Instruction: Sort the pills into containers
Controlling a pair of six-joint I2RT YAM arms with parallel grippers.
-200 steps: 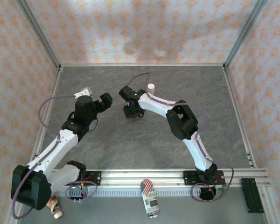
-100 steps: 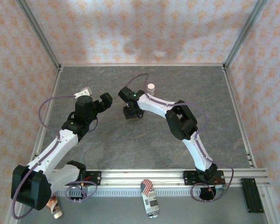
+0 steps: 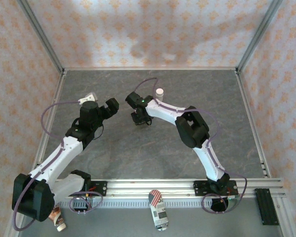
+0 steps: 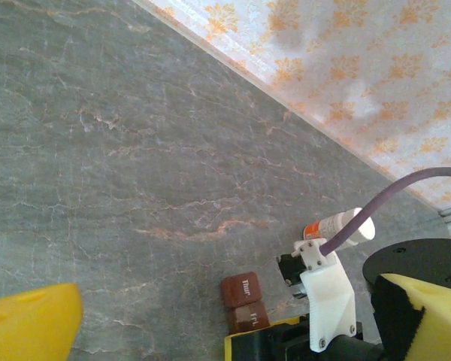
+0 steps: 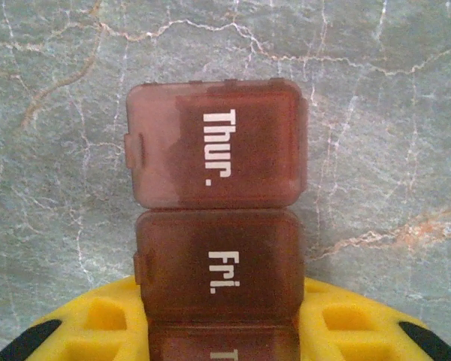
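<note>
Looking from above, the right gripper (image 3: 140, 118) sits just near-left of the white bottle (image 3: 160, 92), closer to the work than the wide-open left gripper (image 3: 110, 106) at its left.

From the left wrist, the red-brown pill organizer (image 4: 243, 302) pokes out beneath that right gripper.

From the right wrist, the yellow fingers (image 5: 90, 323) are clamped on its third cell. Its long axis runs straight out, "Fri." then "Thur."

Red-brown containers (image 5: 218, 218), labelled Thur., Fri., lying flat
</note>
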